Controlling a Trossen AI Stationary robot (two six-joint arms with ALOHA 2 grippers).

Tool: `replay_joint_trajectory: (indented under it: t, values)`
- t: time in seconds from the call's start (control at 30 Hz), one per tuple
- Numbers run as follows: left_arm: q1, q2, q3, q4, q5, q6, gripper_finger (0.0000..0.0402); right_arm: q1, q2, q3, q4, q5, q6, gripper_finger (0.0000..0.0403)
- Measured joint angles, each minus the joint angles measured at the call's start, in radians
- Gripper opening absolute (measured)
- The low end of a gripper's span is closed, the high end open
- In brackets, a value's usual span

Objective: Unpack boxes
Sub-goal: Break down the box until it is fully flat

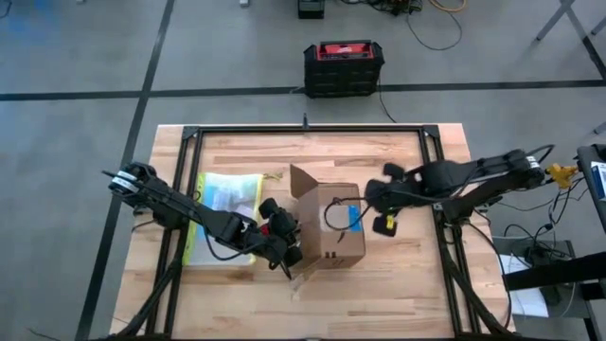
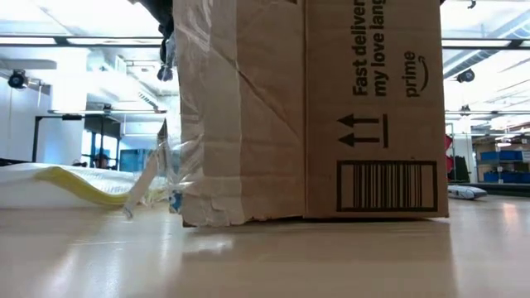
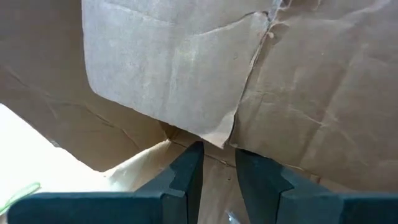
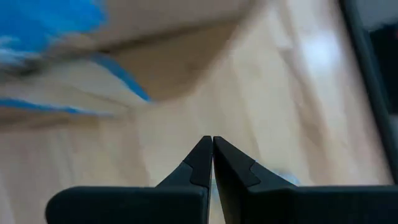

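— What's over on the left side of the surface [image 1: 398,294]?

— A clear pouch with a yellow edge [image 1: 225,204], lying flat near the left edge. The left arm reaches across it, and the left hand [image 1: 290,248] is right up against the left side of the cardboard box [image 1: 333,227]. From its wrist view its fingers [image 3: 186,174] stand a small way apart, with the box's creased brown wall just ahead of them. They are gripping nothing I can make out.

— And the box itself?

— About the middle of the surface, a bit nearer the front edge than the back one. It lies on its side with its open end facing left; one flap [image 1: 303,180] sticks up toward the back edge. From the low view you can read the barcode, two up-arrows and black printing on its side, and loose clear tape [image 2: 153,178] hangs off its left corner.

— Is anything inside?

— I cannot tell; the blue [image 1: 353,216] at the right is on the outside of the upper face.

— The right arm?

— It comes in from the right edge. The right hand [image 1: 383,224] sits just beside the box's right side, above the bare wood. Its wrist view shows the fingertips [image 4: 202,158] pressed together, closed on nothing.

— Anything beyond the surface?

— A black and red case [image 1: 343,66] on the floor, past the back edge.
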Motion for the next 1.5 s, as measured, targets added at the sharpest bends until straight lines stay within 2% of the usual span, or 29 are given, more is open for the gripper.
replay_joint_trajectory:
  t: [0.1, 0.2, 0.5, 0.73, 1.1, 1.33, 1.5]
  values:
    - [0.000, 0.004, 0.000, -0.054, -0.001, -0.029, 0.0080, 0.000, 0.031, -0.016, 0.089, -0.038, -0.044, 0.0000]
    - [0.000, 0.008, 0.000, -0.108, 0.002, -0.067, 0.0080, 0.000, 0.050, 0.007, 0.091, -0.038, -0.048, 0.0000]
    - [-0.008, 0.008, -0.002, -0.108, 0.000, -0.065, 0.0080, 0.000, 0.044, 0.020, 0.092, -0.031, -0.075, 0.0000]
    - [-0.031, 0.008, -0.076, -0.096, -0.055, -0.174, 0.0080, 0.014, 0.059, -0.019, 0.152, -0.030, -0.094, 0.0000]
    - [-0.057, 0.032, -0.229, 0.124, -0.049, -0.229, 0.0080, 0.051, 0.057, 0.002, 0.256, -0.039, -0.133, 0.0000]
    - [-0.025, 0.173, -0.248, 0.254, 0.040, -0.218, 0.0080, 0.080, 0.059, 0.060, 0.334, -0.042, -0.196, 0.0000]
    - [0.012, 0.253, -0.231, 0.384, 0.086, -0.129, 0.0080, 0.079, 0.069, 0.073, 0.414, -0.090, -0.239, 0.0000]
